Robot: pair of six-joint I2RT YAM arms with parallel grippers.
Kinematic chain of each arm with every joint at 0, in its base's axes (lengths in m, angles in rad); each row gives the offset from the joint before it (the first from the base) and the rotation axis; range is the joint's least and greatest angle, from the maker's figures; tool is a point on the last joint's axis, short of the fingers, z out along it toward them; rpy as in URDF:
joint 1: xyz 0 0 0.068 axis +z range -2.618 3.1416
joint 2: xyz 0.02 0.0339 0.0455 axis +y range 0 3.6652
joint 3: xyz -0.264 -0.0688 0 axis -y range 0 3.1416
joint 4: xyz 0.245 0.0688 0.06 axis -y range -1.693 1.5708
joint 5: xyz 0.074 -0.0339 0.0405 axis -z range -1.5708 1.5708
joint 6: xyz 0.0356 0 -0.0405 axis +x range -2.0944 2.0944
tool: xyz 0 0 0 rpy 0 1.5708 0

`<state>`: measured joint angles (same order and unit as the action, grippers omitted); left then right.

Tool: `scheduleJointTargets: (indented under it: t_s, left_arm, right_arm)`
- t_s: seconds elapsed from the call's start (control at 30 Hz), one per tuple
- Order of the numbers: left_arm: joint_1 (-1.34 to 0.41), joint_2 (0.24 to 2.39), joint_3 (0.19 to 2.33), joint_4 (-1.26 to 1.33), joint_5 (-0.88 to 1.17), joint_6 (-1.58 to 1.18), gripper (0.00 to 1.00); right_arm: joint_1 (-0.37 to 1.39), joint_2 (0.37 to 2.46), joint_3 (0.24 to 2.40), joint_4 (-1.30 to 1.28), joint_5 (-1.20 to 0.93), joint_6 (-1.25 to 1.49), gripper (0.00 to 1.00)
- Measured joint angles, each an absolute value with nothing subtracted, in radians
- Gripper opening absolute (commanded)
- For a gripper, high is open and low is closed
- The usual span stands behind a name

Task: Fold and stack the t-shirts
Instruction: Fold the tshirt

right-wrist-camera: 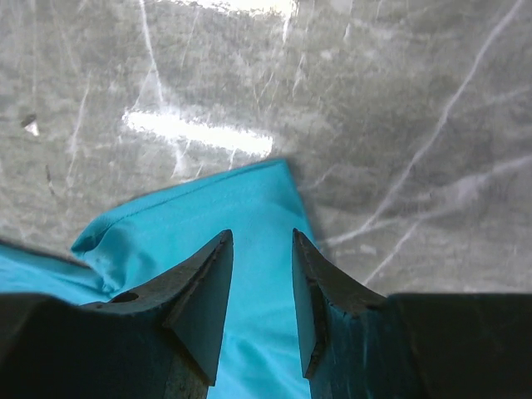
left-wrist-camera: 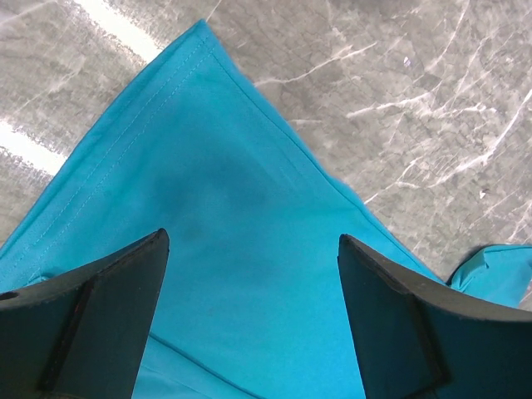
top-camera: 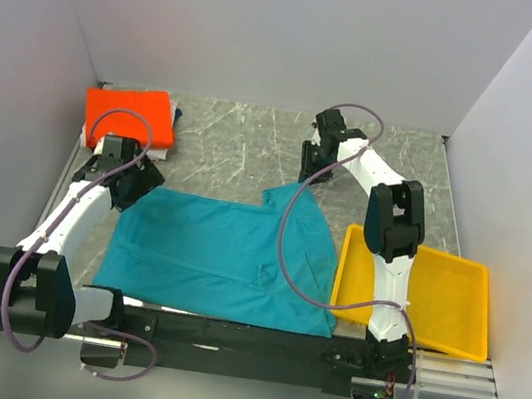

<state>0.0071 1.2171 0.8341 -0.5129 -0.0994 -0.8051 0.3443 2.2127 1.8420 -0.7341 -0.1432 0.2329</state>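
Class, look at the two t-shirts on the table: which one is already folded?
The orange-red t-shirt, a compact rectangle in the far left corner. The teal t-shirt lies spread open across the near side.

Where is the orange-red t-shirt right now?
In the top view, the orange-red t-shirt lies folded at the far left corner of the table, just beyond the left hand and apart from the teal t-shirt.

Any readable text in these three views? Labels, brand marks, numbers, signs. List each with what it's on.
No text can be read in any view.
Teal t-shirt: plain, no print or tag showing.
Orange t-shirt: plain on the side that shows.
Yellow tray: no marking visible.
Left hand and right hand: bare black fingers, no lettering.
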Motion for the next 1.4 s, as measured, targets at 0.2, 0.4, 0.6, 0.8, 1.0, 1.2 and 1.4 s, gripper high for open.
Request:
scheduleJointTargets:
  t_s: [0.2,0.4,0.6,0.8,1.0,1.2,1.4]
  left_arm:
    - [0.007,1.229,0.843,-0.514,-0.099,-0.79,0.9]
    - [0.008,1.248,0.863,-0.517,-0.099,-0.768,0.91]
    - [0.013,1.265,0.866,-0.52,-0.1,-0.751,0.89]
    - [0.033,1.309,0.884,-0.52,-0.115,-0.713,0.83]
    - [0.065,1.389,0.894,-0.497,-0.16,-0.665,0.66]
    - [0.089,1.505,0.925,-0.429,-0.19,-0.639,0.5]
    - [0.091,1.615,0.978,-0.363,-0.201,-0.615,0.42]
  right_arm:
    - [0.343,2.253,1.868,-0.722,-0.143,0.216,0.42]
    - [0.342,2.301,1.9,-0.699,-0.142,0.209,0.41]
    - [0.342,2.312,1.9,-0.697,-0.138,0.202,0.28]
    - [0.342,2.312,1.9,-0.696,-0.125,0.197,0.0]
    - [0.342,2.312,1.89,-0.689,-0.111,0.2,0.0]
    - [0.342,2.279,1.835,-0.663,-0.098,0.2,0.0]
    - [0.342,2.256,1.797,-0.655,-0.091,0.198,0.0]
